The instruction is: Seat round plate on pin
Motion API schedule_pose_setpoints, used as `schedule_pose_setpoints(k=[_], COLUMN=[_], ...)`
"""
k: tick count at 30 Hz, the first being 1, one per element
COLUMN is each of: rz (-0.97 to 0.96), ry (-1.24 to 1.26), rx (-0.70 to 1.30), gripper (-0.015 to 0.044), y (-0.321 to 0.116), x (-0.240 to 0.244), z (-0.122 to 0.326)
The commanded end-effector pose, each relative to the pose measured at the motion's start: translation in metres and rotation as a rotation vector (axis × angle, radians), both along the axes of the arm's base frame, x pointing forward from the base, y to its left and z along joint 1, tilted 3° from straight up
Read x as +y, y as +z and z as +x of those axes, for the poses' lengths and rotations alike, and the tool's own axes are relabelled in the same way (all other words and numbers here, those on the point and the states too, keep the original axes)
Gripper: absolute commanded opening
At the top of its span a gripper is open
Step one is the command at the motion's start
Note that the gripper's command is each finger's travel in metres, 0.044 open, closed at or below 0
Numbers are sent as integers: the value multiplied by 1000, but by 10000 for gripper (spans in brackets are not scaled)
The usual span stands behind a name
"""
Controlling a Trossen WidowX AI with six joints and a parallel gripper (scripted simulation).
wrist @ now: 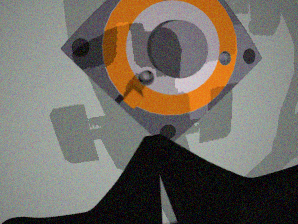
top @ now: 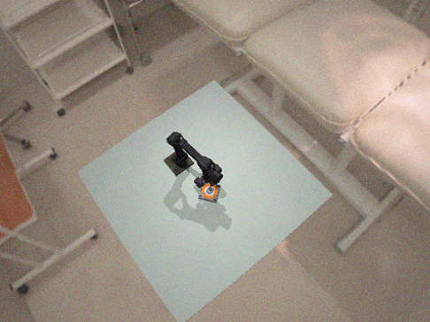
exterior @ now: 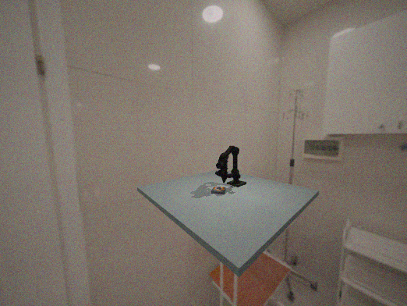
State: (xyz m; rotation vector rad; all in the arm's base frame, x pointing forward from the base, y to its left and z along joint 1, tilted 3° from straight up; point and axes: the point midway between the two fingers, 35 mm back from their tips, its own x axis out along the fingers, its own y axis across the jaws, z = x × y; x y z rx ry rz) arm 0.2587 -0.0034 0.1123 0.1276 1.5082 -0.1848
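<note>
From the top, the arm (top: 192, 154) reaches over the plate (top: 209, 191) on the pale bench (top: 141, 204). The exterior view shows the plate (exterior: 218, 190) just beside the arm's foot. At the wrist, the clenched, empty end effector (wrist: 161, 163) hovers apart from the plate (wrist: 133, 16), which rings the post (wrist: 166, 50), pin (wrist: 145, 76) inside its hole.
</note>
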Motion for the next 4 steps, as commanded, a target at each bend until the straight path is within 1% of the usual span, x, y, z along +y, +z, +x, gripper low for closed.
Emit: schedule_pose_setpoints(k=[1, 4], rz=[0, 0], ry=[0, 0], rx=[1, 1], gripper=[0, 0], y=[-1, -1], x=[0, 0], z=[0, 0])
